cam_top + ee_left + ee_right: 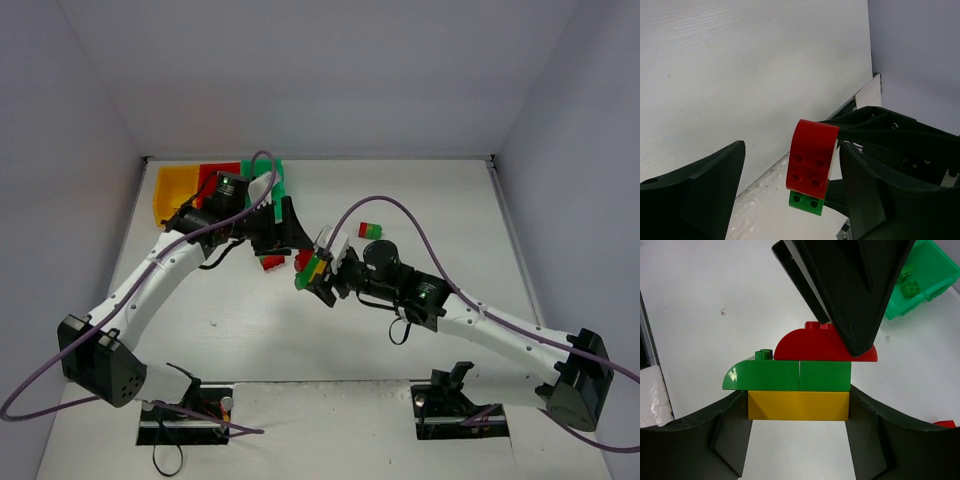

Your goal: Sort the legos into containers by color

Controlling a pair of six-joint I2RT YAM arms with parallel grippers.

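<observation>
The left gripper (790, 160) has its open jaws blocked ahead by the brick stack (810, 375) and the right gripper (797, 400) clamping it. Bins (172, 185) crowd behind it. A small red-and-green piece lies on the table (430, 210) beyond the right gripper.

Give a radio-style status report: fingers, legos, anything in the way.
Right gripper shut on multicolour clump. Left gripper open, fingers either side of its red top brick. Left arm partly hides bins.

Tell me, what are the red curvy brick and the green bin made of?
The red curved brick looks like hard, smooth plastic: even colour, crisp moulded studs on top. The green bin also seems plastic, with thin, smooth moulded walls and a faint sheen. Looks alone can't confirm it.
</observation>
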